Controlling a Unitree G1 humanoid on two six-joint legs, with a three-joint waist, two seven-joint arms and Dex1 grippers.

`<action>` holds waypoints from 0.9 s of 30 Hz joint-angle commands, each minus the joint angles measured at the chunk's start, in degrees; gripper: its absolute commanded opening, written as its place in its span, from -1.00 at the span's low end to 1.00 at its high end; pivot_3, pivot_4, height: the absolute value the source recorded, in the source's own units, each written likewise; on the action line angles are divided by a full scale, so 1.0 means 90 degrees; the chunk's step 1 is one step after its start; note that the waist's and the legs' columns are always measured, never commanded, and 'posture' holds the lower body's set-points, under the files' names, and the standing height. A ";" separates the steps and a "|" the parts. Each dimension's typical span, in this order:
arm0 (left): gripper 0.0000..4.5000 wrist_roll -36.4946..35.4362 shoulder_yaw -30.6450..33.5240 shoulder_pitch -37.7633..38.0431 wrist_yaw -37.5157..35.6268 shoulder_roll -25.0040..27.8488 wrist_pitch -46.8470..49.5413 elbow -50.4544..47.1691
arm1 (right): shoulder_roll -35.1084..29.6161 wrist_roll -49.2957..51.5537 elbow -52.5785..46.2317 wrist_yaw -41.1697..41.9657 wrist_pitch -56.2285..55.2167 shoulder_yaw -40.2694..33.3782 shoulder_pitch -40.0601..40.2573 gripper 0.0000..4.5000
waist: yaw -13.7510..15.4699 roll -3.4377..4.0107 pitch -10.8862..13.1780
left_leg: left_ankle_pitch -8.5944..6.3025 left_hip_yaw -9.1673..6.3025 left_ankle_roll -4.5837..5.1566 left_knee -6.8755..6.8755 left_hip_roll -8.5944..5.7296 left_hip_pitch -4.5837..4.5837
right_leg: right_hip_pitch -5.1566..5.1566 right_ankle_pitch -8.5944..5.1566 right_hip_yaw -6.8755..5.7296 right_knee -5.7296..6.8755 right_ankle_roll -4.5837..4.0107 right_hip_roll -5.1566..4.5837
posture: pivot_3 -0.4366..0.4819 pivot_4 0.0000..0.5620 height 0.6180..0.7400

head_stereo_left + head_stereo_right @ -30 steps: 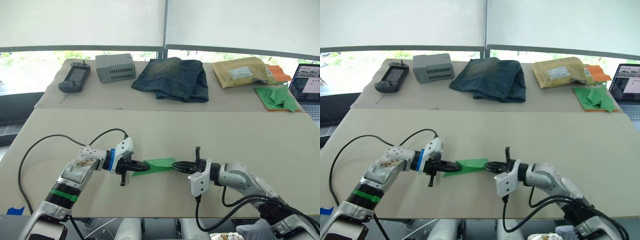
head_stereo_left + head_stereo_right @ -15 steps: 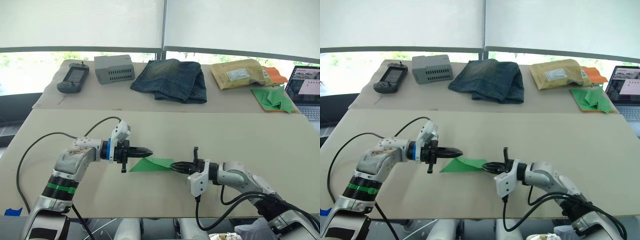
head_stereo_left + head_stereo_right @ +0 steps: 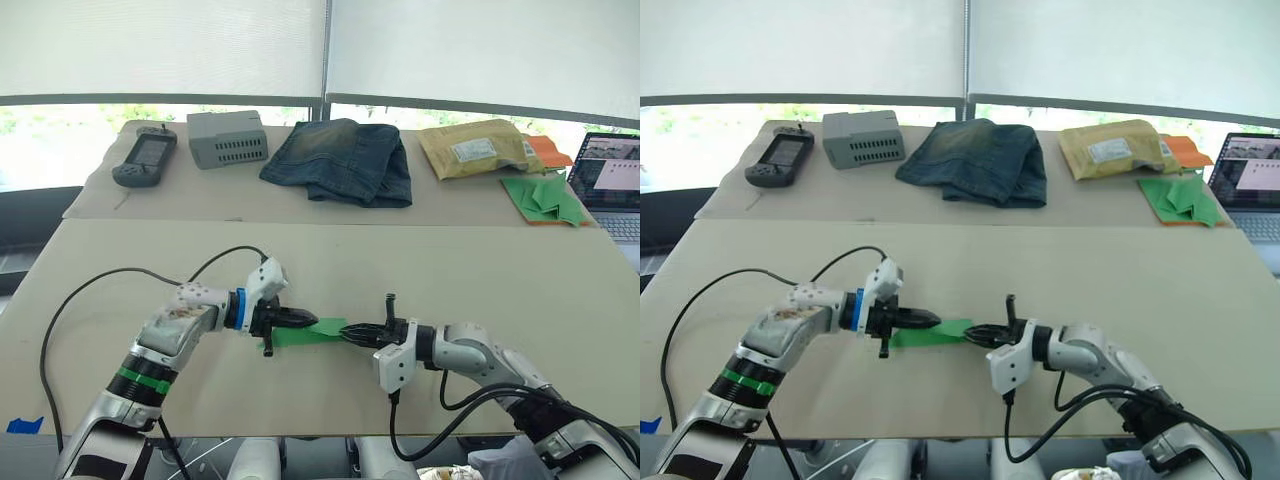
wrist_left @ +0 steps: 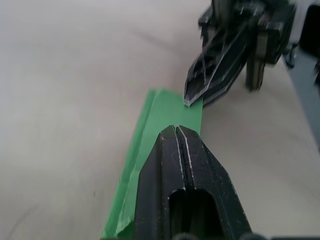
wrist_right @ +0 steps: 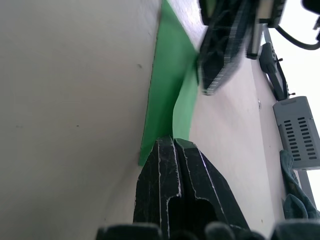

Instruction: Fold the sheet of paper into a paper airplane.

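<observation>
I see the left gripper point(image 3: 308, 321) with fingers pressed together, tips moving just above the folded sheet of paper point(image 3: 318, 332). The paper lies as a narrow green strip on the near tabletop point(image 3: 450, 270). The right gripper point(image 3: 352, 335) pinches its right end between closed fingers.

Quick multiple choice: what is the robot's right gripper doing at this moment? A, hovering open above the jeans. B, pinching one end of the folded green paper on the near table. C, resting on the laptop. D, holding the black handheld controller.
B: the right gripper is shut on the end of the folded green paper, which lies on the near table between both grippers.
</observation>
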 commanded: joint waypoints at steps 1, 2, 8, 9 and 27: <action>-1.00 0.0524 -0.0220 -0.0043 0.0126 0.0089 -0.0427 0.0134 | -0.0111 -0.0269 0.0303 0.0190 0.0256 0.0152 0.0196 -0.97 | 0.0007 -0.0004 -0.0005 | 0.0000 0.0000 0.0000 0.0000 0.0000 0.0001 | 0.0001 -0.0006 0.0000 0.0000 -0.0010 -0.0001 | -0.05 -0.47 0.81; -1.00 0.0613 -0.0262 -0.0063 0.0198 0.0057 -0.0468 0.0176 | -0.0125 -0.0254 0.0275 0.0209 0.0252 0.0138 0.0199 -0.97 | 0.0015 -0.0006 -0.0012 | 0.0000 0.0000 0.0000 0.0000 0.0000 0.0002 | 0.0002 -0.0009 0.0000 0.0000 -0.0014 -0.0002 | -0.05 -0.47 0.81; -1.00 0.0704 -0.0376 -0.0015 0.0314 -0.0113 -0.0385 0.0153 | -0.0150 0.0027 0.0141 0.0463 0.0402 0.0056 0.0259 -0.97 | 0.0038 -0.0001 -0.0022 | 0.0000 0.0001 0.0000 0.0000 -0.0004 0.0011 | 0.0013 -0.0012 0.0000 -0.0002 -0.0015 -0.0007 | -0.05 -0.47 0.81; -1.00 0.0708 -0.0379 -0.0003 0.0322 -0.0130 -0.0375 0.0155 | -0.0153 0.0084 0.0116 0.0505 0.0441 0.0046 0.0274 -0.97 | 0.0043 0.0003 -0.0024 | 0.0000 0.0000 0.0000 0.0000 -0.0004 0.0012 | 0.0016 -0.0012 0.0000 -0.0002 -0.0015 -0.0007 | -0.05 -0.47 0.81; -1.00 0.0707 -0.0332 0.0223 0.0391 -0.0256 -0.0317 -0.0036 | 0.0414 0.3572 -0.2690 0.1166 0.5201 -0.1011 0.0642 -0.99 | 0.0035 0.0048 -0.0041 | -0.0002 -0.0020 0.0003 -0.0002 -0.0010 -0.0011 | -0.0008 -0.0006 0.0005 0.0004 0.0019 -0.0012 | -0.05 -0.47 0.81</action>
